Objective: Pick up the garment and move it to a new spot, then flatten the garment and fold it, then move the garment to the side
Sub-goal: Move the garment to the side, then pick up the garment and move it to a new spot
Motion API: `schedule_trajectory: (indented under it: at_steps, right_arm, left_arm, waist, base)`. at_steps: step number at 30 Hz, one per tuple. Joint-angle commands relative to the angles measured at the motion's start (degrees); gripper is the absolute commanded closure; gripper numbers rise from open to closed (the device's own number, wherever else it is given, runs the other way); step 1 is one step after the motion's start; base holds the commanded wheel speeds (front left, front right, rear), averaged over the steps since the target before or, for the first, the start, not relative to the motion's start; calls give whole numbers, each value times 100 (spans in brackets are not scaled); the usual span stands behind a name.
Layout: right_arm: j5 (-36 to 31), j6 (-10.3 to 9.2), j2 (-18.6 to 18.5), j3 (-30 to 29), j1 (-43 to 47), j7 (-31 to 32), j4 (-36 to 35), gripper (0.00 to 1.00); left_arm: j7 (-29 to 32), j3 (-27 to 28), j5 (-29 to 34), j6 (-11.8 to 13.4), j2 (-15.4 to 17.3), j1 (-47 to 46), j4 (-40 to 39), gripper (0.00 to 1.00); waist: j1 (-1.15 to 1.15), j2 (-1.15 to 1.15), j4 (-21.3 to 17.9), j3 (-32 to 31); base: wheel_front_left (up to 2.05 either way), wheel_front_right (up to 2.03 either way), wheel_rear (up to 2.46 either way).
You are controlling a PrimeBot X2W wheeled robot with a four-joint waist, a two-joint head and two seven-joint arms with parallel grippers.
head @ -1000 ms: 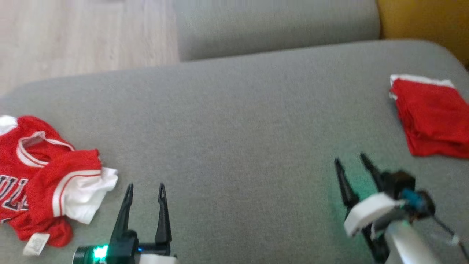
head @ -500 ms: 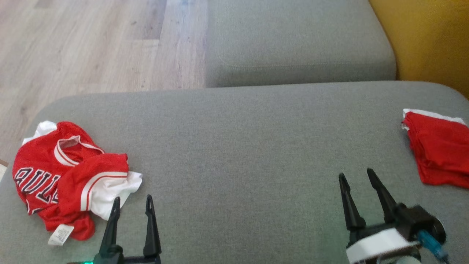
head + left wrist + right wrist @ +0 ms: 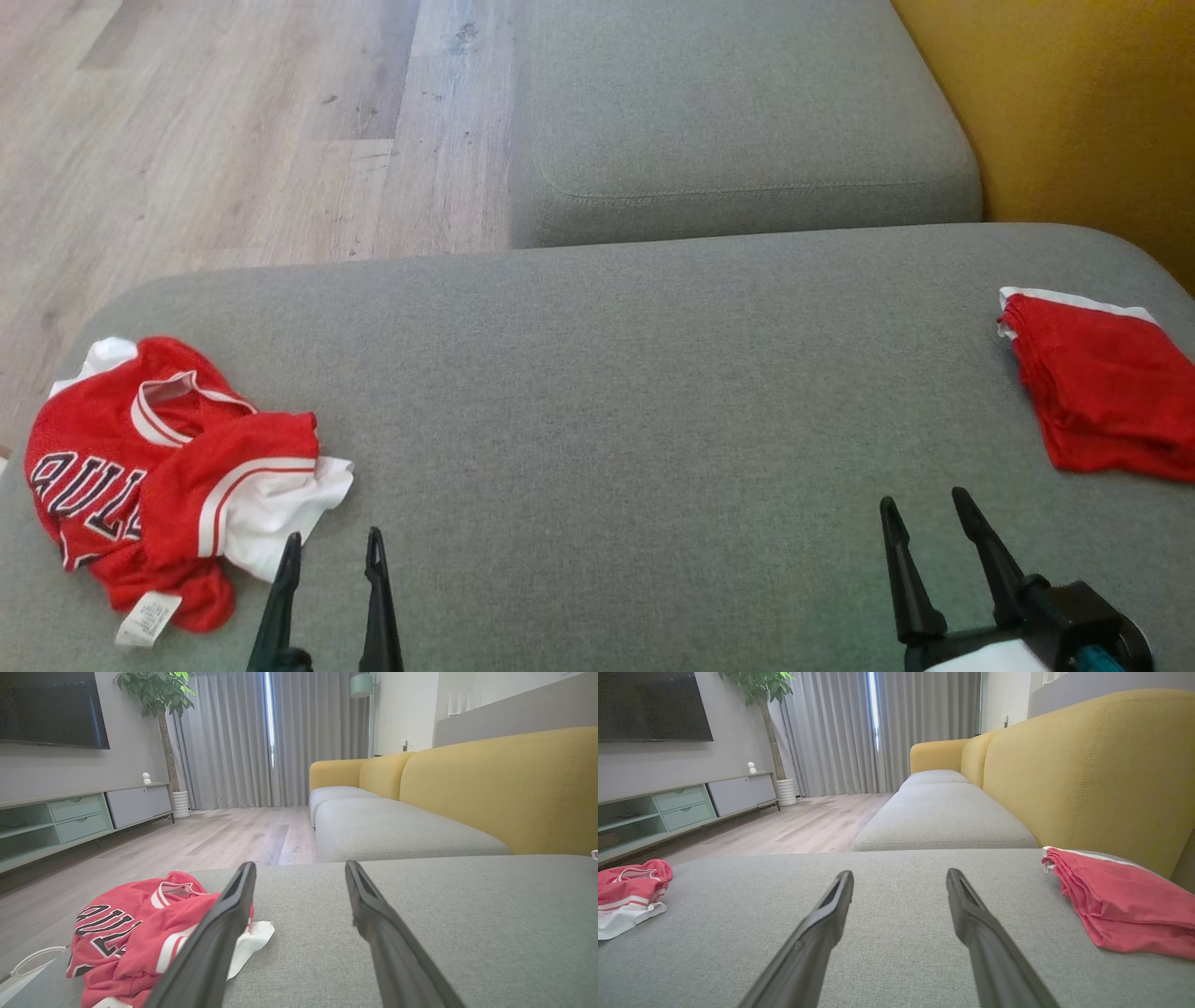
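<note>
Grey sofa seat (image 3: 607, 373): carries everything listed.
Crumpled red jersey (image 3: 140, 467): at its left end (white label showing).
Folded red garment (image 3: 1102, 401): at its right end.
Left gripper (image 3: 333, 539): just beside the jersey, fingers parted, empty.
Right gripper (image 3: 921, 499): over bare seat, fingers parted, empty.

Red jersey (image 3: 93, 434) — partial dark lettering "ULL", white tag (image 3: 147, 618) print illegible

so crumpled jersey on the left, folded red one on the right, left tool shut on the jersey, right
No: the left tool is open and empty, as the left wrist view shows. The crumpled jersey and the folded red one lie as you say.
</note>
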Motion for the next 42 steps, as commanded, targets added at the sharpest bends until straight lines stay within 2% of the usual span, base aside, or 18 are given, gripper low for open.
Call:
schedule_trajectory:
  at_steps: [1, 20, 25, 35, 42]
  right_arm:
    - [-33, 21, -26, 89, -191, -77, -195, 0]
    - [20, 21, -21, 44, -138, -77, -147, 0]
    - [3, 21, -21, 48, -73, -77, -151, 0]
    - [130, 21, -21, 284, -140, -78, -145, 0]
    - [190, 21, -21, 385, -214, -78, -118, 0]
  left_arm:
    - [-30, 206, 69, -31, -46, -187, -130, 0]
    - [-30, 231, 157, -67, -53, -235, 53, 0]
    - [-30, 230, 222, -89, -49, -277, 67, 0]
    - [-31, 416, 237, -50, 45, -152, -2, 0]
    - [-31, 613, 223, -13, 141, 0, -129, 0]
  waist:
    - [0, 0, -8, 4]
    - [0, 0, 42, -49]
    - [0, 0, 365, -56]
    - [0, 0, 1311, -24]
    - [0, 0, 1711, 10]
  base:
    - [0, 0, 0]
    - [0, 0, 0]
    - [0, 0, 0]
    - [0, 0, 0]
    - [0, 0, 0]
